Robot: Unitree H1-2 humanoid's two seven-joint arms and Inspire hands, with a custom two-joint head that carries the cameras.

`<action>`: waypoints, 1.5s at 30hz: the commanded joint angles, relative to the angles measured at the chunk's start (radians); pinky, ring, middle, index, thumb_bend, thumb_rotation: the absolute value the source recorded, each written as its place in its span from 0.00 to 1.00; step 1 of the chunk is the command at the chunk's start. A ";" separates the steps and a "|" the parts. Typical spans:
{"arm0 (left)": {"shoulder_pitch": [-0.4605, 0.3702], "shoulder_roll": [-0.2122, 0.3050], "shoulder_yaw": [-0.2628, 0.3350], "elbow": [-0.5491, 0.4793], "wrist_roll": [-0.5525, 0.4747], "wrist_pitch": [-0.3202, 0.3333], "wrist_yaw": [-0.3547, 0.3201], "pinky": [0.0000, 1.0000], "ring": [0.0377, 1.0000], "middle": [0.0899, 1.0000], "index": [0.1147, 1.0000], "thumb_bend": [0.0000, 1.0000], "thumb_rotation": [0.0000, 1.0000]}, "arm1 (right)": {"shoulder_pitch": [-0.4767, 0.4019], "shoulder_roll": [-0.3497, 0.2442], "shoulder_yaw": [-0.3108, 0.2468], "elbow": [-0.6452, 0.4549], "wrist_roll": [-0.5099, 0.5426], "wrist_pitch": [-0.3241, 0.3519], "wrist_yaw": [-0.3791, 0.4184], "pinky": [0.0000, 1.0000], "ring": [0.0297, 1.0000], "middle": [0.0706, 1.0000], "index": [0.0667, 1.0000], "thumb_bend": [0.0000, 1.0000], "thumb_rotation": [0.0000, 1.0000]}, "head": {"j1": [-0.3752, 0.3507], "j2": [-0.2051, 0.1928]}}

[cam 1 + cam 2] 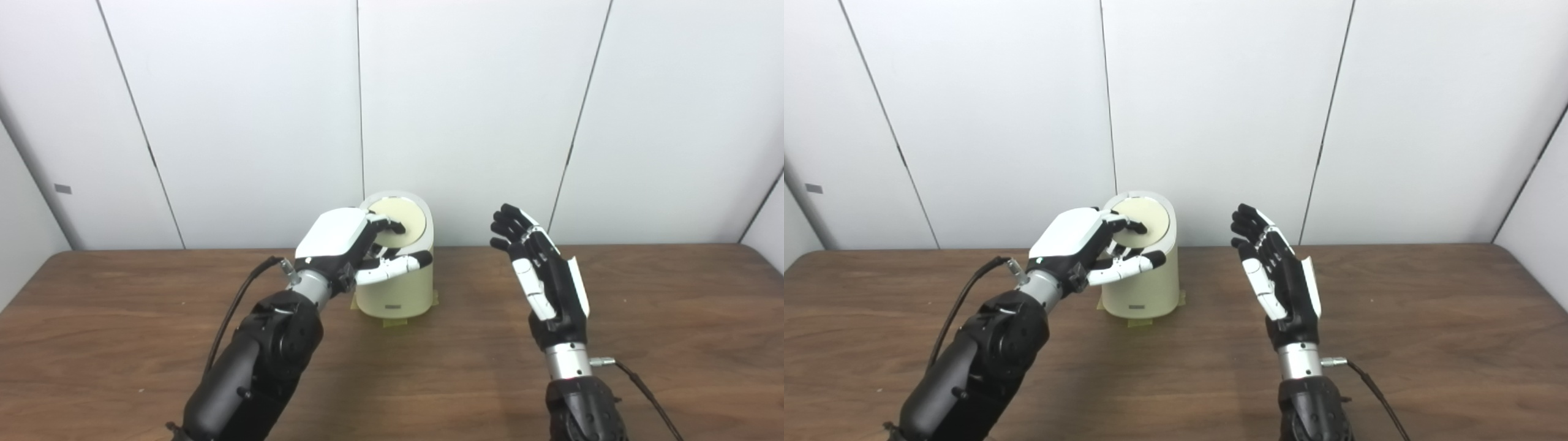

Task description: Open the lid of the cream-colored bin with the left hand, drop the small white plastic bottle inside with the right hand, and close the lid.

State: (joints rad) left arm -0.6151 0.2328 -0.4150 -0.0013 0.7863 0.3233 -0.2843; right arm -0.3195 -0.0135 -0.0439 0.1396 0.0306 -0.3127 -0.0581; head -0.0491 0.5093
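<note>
Right now your left hand (352, 245) sits on top of the cream-colored bin (398, 278), fingers (392, 225) laid across the round lid (405, 222) and thumb reaching along the front of the body just under the rim; it touches the lid but does not look clamped around anything. The bin stands upright at the back of the wooden table (122, 318), close to the wall, with strips of yellowish tape (395, 321) showing at its base, so it is probably fixed down and should not slide when you push. Its shell looks like thin, smooth, rigid plastic, likely light and slippery under hard fingertips, so press or lift near the front edge of the lid, not at its centre. The lid appears down or nearly so; you cannot be sure which. Your right hand (1277, 275) is raised beside the bin, well apart from it, palm turned inward with fingers spread and empty. No small white plastic bottle shows in either view, so you cannot tell where it is.
</note>
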 commanded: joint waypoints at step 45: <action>0.084 -0.066 0.091 0.043 0.003 -0.253 0.352 1.00 1.00 1.00 1.00 0.64 1.00 | -0.024 0.006 0.001 -0.029 -0.013 -0.013 0.010 0.75 0.81 0.81 0.80 0.32 0.68 | -0.003 0.006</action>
State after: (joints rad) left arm -0.4844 0.1735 -0.3375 0.0842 0.7705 0.1053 0.0044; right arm -0.3151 -0.0062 -0.0437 0.1349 0.0163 -0.2887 -0.0524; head -0.0506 0.5139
